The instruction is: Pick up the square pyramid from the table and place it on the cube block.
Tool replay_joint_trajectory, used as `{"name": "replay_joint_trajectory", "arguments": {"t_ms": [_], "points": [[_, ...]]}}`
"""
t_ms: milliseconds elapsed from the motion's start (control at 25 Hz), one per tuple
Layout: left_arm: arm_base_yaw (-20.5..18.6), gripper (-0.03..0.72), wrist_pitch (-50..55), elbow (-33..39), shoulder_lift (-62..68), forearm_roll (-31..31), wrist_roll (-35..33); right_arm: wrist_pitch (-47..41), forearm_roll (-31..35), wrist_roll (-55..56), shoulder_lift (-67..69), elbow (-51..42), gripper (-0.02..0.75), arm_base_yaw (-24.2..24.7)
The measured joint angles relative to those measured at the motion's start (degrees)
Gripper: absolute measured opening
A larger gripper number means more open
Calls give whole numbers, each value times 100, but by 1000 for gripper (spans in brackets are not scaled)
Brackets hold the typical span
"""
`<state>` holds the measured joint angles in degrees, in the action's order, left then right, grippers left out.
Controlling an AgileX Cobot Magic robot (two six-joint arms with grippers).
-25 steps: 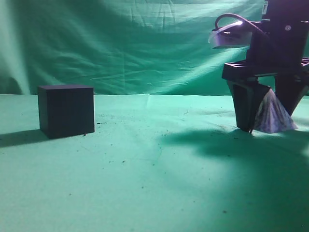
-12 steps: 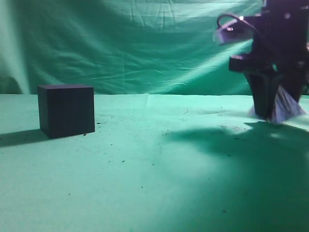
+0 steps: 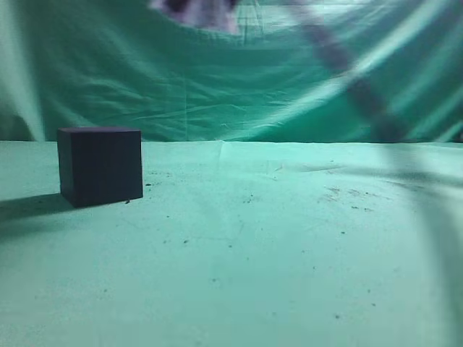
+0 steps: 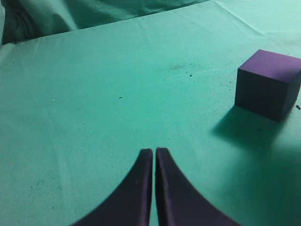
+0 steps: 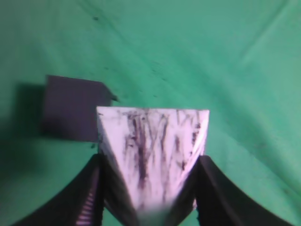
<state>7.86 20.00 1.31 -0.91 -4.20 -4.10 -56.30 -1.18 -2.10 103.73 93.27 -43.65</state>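
The dark cube block (image 3: 100,165) stands on the green table (image 3: 253,246) at the left; it also shows in the left wrist view (image 4: 267,83) and the right wrist view (image 5: 70,108). My right gripper (image 5: 151,162) is shut on the whitish, dark-streaked square pyramid (image 5: 153,150) and holds it high in the air, above and to the right of the cube. In the exterior view only a blur of the pyramid (image 3: 206,11) shows at the top edge. My left gripper (image 4: 154,151) is shut and empty, low over the cloth, well left of the cube.
A green cloth backdrop (image 3: 239,72) hangs behind the table. A blurred streak of the right arm (image 3: 347,69) crosses the upper right of the exterior view. Small dark flecks dot the cloth.
My right gripper has lifted the pyramid off the table at the far right and carried it up and left, to the top of the exterior view. The cube has not moved.
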Motion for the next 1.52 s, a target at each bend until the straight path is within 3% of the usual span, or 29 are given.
{"name": "replay_joint_trajectory", "arguments": {"t_ms": [200, 680, 840, 1040, 1160, 1240, 1320, 1400, 1520], "points": [[0, 0, 0, 0, 0, 0, 0, -103, 61, 0, 812, 775, 363, -592], [0, 0, 0, 0, 0, 0, 0, 23, 375, -55, 1832, 1346, 363, -673], [0, 0, 0, 0, 0, 0, 0, -27, 470, -82, 1832, 1414, 624, -673], [0, 0, 0, 0, 0, 0, 0, -995, 285, -92, 1749, 2155, 645, -673], [0, 0, 0, 0, 0, 0, 0, -1408, 41, 16, 1600, 2916, 426, -673], [0, 0, 0, 0, 0, 0, 0, -1468, -62, 89, 1347, 3099, 204, -673], [0, 0, 0, 0, 0, 0, 0, -1519, -81, 154, 1077, 3154, 77, -673], [0, 0, 0, 0, 0, 0, 0, -1559, -81, 221, 783, 3167, 0, -673], [0, 0, 0, 0, 0, 0, 0, -1573, -91, 446, 300, 2890, 0, -673]]}}
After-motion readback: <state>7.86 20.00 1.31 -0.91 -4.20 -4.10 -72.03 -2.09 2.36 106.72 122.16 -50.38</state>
